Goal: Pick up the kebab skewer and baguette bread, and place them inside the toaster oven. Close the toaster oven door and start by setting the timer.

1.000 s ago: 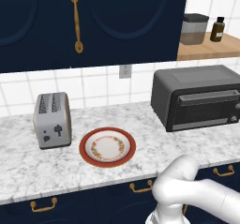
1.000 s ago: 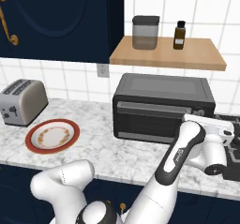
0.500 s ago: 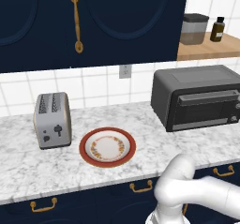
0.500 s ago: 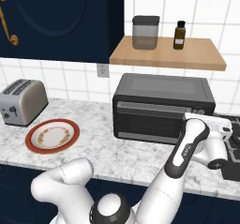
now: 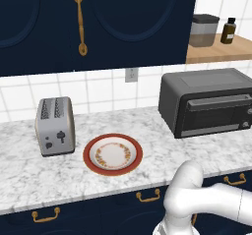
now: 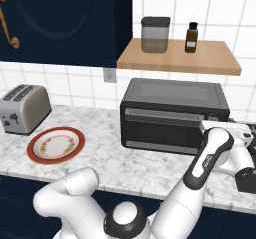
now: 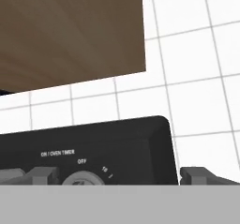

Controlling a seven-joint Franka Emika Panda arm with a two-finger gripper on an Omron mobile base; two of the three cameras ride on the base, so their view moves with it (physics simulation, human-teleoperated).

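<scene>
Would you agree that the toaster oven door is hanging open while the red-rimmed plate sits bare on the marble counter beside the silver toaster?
Not quite: the dark glass toaster oven door is shut, flush against the dark grey boxy toaster oven, as the right base view shows. The rest holds: the red-rimmed patterned plate sits bare on the white marble counter beside the silver two-slot toaster.

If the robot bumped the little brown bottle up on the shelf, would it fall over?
Probably yes. The brown bottle looks tall and narrow for its base, so a sideways bump would likely tip it. It appears round, so once down it might roll along the wooden shelf. It looks like glass, so perhaps slippery and breakable, though I can't be sure.
</scene>
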